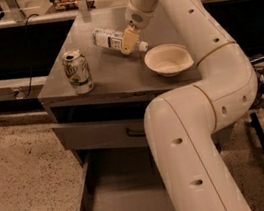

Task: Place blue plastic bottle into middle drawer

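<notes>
Nearest, the drawer stands pulled out from the foot of the cabinet. Its grey floor is bare where visible, and the robot's arm hides its right part. Above it in the cabinet face sits a shut drawer front with a black handle.

On the cabinet top, a can stands upright near the front left corner as seen, and a bowl rests near the front right. Behind both, over the middle of the cabinet top, the gripper has its jaws pinching the bottle close to the capped end. The bottle lies sideways, still resting on the top.

Risks noted:
- The hold is off-centre, so the long body may swing or slip in transit.
- The path to the cabinet front runs between can and bowl, and a swinging bottle could topple the can.
- Descending too early would strike the cabinet edge or the shut drawer front.
- Released on its side, the bottle may roll.
</notes>
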Robot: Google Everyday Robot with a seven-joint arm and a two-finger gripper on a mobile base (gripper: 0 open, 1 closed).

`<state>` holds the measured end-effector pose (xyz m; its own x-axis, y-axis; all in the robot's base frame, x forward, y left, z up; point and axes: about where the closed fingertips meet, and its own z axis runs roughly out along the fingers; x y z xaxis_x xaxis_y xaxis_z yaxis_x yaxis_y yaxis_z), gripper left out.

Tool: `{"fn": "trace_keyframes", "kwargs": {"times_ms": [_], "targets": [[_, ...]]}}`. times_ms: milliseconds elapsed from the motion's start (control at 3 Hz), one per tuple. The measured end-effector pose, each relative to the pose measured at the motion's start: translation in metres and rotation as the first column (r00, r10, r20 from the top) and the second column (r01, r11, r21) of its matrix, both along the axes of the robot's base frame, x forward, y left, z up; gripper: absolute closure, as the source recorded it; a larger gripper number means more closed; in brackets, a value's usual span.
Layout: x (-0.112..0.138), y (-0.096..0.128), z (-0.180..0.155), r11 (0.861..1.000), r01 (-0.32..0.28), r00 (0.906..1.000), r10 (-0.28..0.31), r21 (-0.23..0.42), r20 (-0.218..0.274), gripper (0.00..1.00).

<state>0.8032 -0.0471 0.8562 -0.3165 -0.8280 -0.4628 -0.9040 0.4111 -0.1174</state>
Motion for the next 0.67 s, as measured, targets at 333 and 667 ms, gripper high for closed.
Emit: {"fn": "trace_keyframes", "kwargs": {"times_ms": [333,667], "targets": [[-0.021,0.01,0.057,0.99,-0.131,0.9877,0.126,0.049,0.093,1.0],[-0.055,-0.022,0.135,0.978,-0.198,0.9575,0.179,0.065,0.226,1.0]]}}
